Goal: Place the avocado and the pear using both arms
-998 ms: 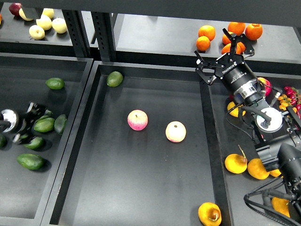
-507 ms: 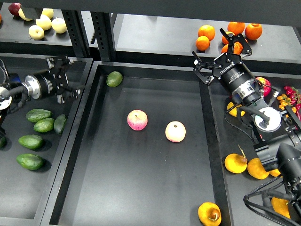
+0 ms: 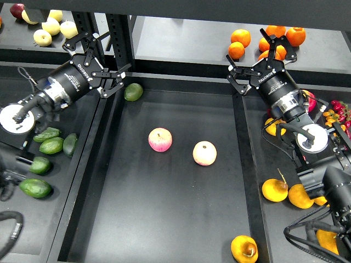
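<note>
Several dark green avocados lie in the left bin; the longest one [image 3: 35, 188] is at its front. A shorter, lighter green avocado [image 3: 133, 91] lies in the back left corner of the middle tray [image 3: 164, 219]. A golden pear [image 3: 244, 249] with a brown hollow lies in the tray's front right corner. More yellow pears [image 3: 275, 190] lie in the right bin. My left gripper [image 3: 105, 53] is open and empty, just left of the lighter avocado. My right gripper [image 3: 256, 55] is open and empty above the tray's back right corner.
Two pink-and-yellow apples [image 3: 160, 139] [image 3: 204, 153] lie mid-tray. Oranges [image 3: 240, 38] sit on the back shelf near my right gripper. Pale apples [image 3: 52, 24] are on the back left shelf. Black shelf posts [image 3: 118, 33] stand right behind my left gripper.
My left arm has lifted out of the left bin and swung right and back to the tray's back left corner, empty. My right gripper has shifted only slightly.
</note>
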`<state>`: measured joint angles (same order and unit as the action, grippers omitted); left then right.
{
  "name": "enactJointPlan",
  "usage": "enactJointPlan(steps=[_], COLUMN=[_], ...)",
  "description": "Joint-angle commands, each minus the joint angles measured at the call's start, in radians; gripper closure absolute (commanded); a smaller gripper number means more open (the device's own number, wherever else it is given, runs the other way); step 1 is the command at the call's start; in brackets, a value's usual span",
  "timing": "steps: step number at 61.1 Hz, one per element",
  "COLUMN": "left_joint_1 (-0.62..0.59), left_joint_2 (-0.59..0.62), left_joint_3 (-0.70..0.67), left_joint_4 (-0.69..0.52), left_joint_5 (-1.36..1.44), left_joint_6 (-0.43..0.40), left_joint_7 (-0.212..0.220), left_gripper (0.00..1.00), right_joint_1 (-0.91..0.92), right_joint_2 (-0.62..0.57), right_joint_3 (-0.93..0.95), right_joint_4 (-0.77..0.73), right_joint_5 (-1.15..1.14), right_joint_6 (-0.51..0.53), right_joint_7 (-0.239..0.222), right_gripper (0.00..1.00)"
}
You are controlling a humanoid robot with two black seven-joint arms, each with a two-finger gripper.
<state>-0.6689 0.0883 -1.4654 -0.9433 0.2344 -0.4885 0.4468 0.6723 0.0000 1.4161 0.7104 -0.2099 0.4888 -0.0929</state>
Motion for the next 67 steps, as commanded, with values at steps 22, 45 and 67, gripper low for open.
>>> enactJointPlan(steps=[22, 45, 67], left_joint_1=[0.04, 0.046, 0.052], left_joint_2=[-0.088, -0.088, -0.088], left_joint_3=[-0.064, -0.056, -0.01], left_joint_4=[0.009, 0.028, 0.018], left_joint_5=[-0.113, -0.204, -0.204], left_joint_6=[0.0, 0.0, 0.0], left_joint_7=[-0.131, -0.188, -0.195], left_gripper=[0.01, 0.01, 0.0], right_joint_1=[0.001, 0.0, 0.003], right_joint_2=[0.0, 0.0, 0.0], right_joint_3=[0.007, 0.009, 0.003], right_joint_4=[0.0, -0.003, 0.0], right_joint_5=[0.001, 0.0, -0.005], right_joint_6=[0.0, 0.0, 0.0], right_joint_7=[-0.002, -0.016, -0.126], right_gripper=[0.0, 0.0, 0.0])
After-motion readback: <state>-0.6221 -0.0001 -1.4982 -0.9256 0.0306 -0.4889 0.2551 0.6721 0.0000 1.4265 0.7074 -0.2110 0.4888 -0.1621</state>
